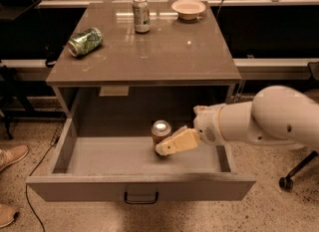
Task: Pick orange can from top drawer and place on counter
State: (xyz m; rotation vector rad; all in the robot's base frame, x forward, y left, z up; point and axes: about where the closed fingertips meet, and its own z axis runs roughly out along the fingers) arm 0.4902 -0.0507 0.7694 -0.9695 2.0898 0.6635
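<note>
The orange can [160, 131] stands upright in the middle of the open top drawer [99, 162], its silver lid facing up. My gripper [172, 145] reaches in from the right on a white arm and sits against the can's lower right side, partly covering it. The counter [164, 57] lies above the drawer. The drawer's front panel [75, 188] with its dark handle [141, 196] is nearest the camera.
On the counter a green can [85, 41] lies on its side at the left, a silvery-white can [141, 14] stands at the back, and a pale bowl [188, 8] sits at the back right. A person's shoes [11, 156] are at the left. A chair wheel [285, 182] is at the right.
</note>
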